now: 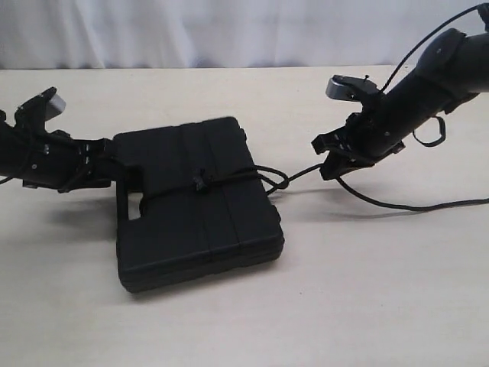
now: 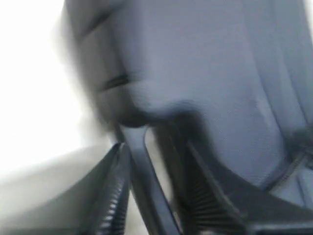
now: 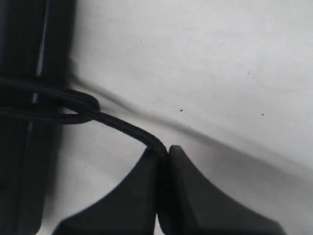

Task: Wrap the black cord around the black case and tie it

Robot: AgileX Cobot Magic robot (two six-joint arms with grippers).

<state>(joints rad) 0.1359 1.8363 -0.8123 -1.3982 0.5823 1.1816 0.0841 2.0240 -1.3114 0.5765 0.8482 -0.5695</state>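
Black cord [image 1: 229, 177] crosses a black case [image 1: 195, 222]; the right gripper [image 3: 164, 152] at three o'clock pinches the cord, the left gripper [image 1: 107, 163] at nine o'clock straddles the handle [image 1: 122, 186], jaws apart.

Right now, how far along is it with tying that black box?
Done: the black cord crosses the lid of the black case, with a knot mid-lid. In hand: the right gripper is shut on the cord beside the case; the left gripper stands open at the handle end. Left: probably snugging the knot, since a slack loop shows at the case's edge.

Black case [image 1: 199, 222], black braided cord [image 3: 122, 126], pale beige table [image 1: 382, 290].
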